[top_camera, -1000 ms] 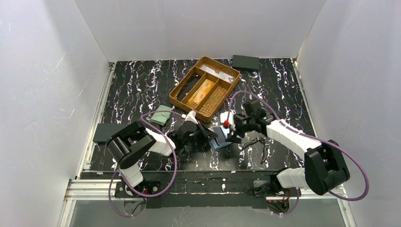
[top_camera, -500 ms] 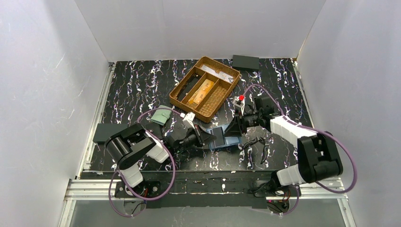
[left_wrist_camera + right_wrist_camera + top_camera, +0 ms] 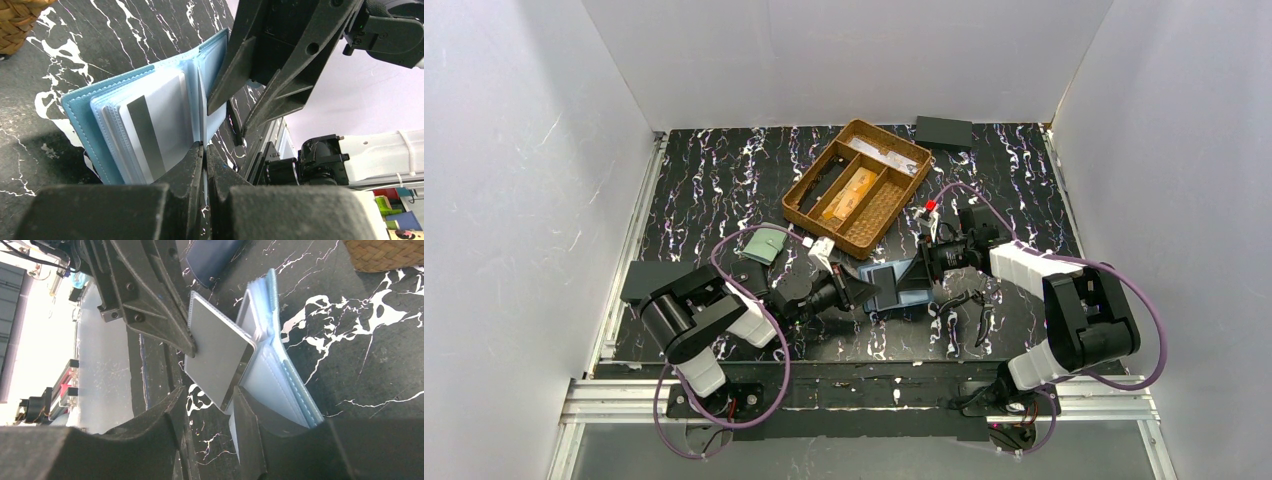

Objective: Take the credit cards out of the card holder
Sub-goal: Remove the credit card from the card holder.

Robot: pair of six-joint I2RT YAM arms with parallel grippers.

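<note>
Spreading under everything is the black marbled table [image 3: 724,180]. The left arm [image 3: 724,310] lies low and folded on the near side of the basket [image 3: 819,166], its forearm stretched rightward. The right arm [image 3: 1034,270] bends at a raised elbow and reaches leftward, so the two wrists face each other just nearer than the basket's near corner.

Between them the blue holder [image 3: 886,284] is held opened above the table, close to that corner but not touching the basket. A green wallet [image 3: 767,244] lies to the left of the basket's near corner, and a navy wallet [image 3: 212,257] lies beside the holder.

The left gripper [image 3: 204,150] has its jaws pressed together, pinching a thin clear leaf at the holder's spine. The right gripper [image 3: 207,400] has its jaws partly apart, straddling the lower corner of an upright grey leaf [image 3: 217,357]. A clear gap shows between one finger and the leaf, so nothing is clamped. The other finger lies against the pale blue cover.

A pale card [image 3: 150,125] with a grey stripe sits in a clear sleeve on the holder's left half.
</note>
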